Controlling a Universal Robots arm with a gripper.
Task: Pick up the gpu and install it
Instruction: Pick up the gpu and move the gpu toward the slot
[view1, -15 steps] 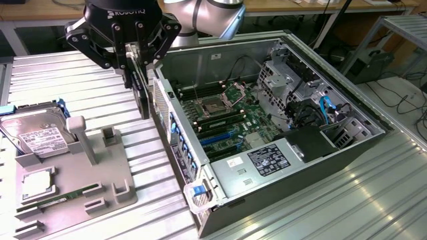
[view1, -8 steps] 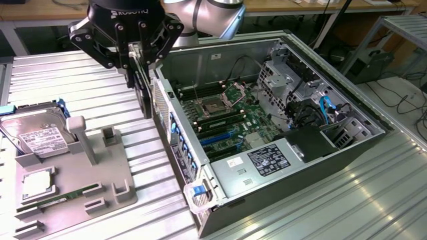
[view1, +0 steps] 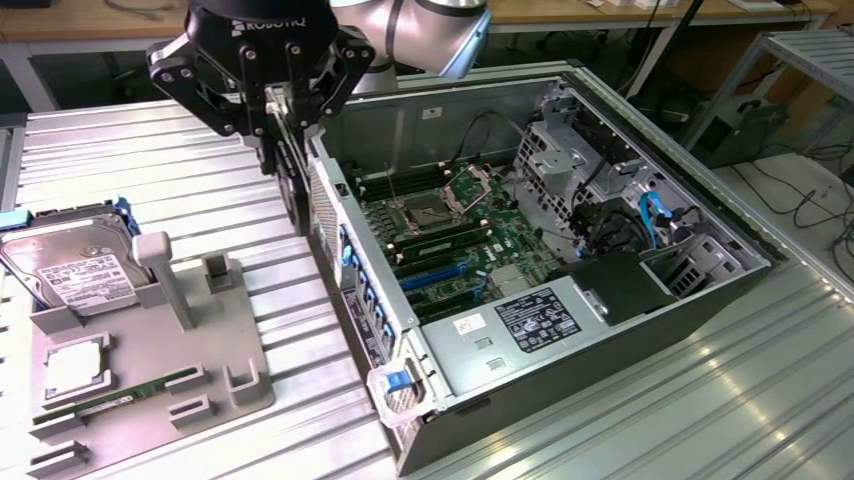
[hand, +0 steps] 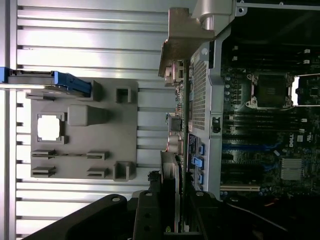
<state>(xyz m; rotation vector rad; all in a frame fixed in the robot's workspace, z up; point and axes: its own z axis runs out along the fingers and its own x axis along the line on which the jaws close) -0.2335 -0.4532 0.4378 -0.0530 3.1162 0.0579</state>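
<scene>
A black two-finger gripper (view1: 284, 125) marked "ROBOTIQ", on a silver-grey Universal Robots arm (view1: 427, 30), is clamped on the gpu (view1: 296, 195). The gpu is a thin dark circuit-board card with a silver metal end bracket, and it is held edge-on above the ribbed aluminium table (view1: 160, 170). It hangs just outside the perforated wall of the open black-and-silver computer tower case (view1: 561, 420), which lies on its side across the middle of the table; whether card and wall touch cannot be told. Inside the case, the green motherboard (view1: 454, 240) carries an open processor socket (view1: 430, 212), and the wrist view picks out the word "DELL" on the board. The black-and-white label on the silver power supply box (view1: 534, 320) is too small to read. Toward the table's edge at the exterior view's left sits a flat grey plastic fixture tray (view1: 200, 370). It holds a silver hard drive with a white label (view1: 74, 265) in a blue carrier, a square silver processor chip (view1: 74, 365) and a narrow green RAM stick (view1: 120, 395).
</scene>
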